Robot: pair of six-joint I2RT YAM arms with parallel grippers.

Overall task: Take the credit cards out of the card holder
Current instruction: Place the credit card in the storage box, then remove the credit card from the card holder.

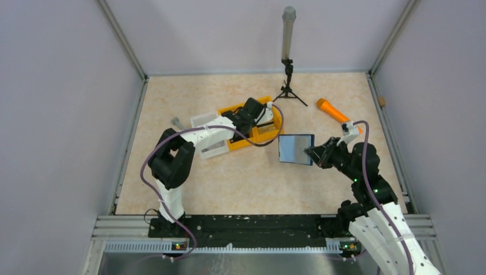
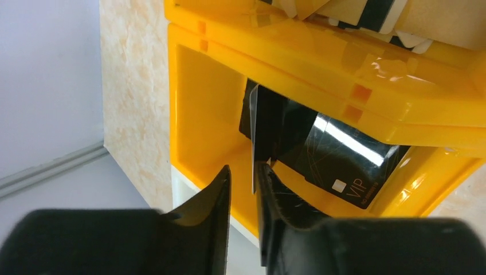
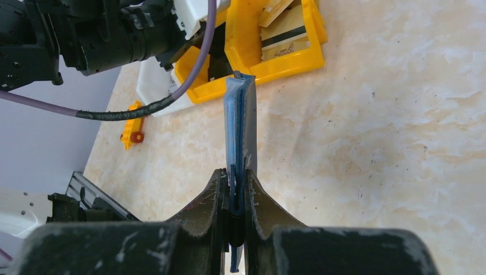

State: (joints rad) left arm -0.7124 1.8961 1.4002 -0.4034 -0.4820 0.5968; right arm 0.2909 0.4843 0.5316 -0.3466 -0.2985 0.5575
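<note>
My right gripper (image 1: 313, 152) is shut on the navy card holder (image 1: 296, 149) and holds it flat above the table. In the right wrist view the holder (image 3: 240, 114) appears edge-on between my closed fingers (image 3: 234, 175). My left gripper (image 1: 256, 113) is over the yellow two-compartment bin (image 1: 279, 124). In the left wrist view its fingers (image 2: 243, 169) are slightly apart. A thin card (image 2: 254, 137) stands edge-on against the right finger, with a gap to the left finger. A black VIP card (image 2: 344, 160) lies in the same compartment. Tan cards (image 3: 283, 37) lie in the other compartment.
A white box (image 1: 206, 123) sits against the bin's left side. A microphone on a tripod (image 1: 288, 57) stands at the back. An orange tool (image 1: 332, 110) lies at the back right. A small orange toy (image 3: 133, 123) lies near the left wall.
</note>
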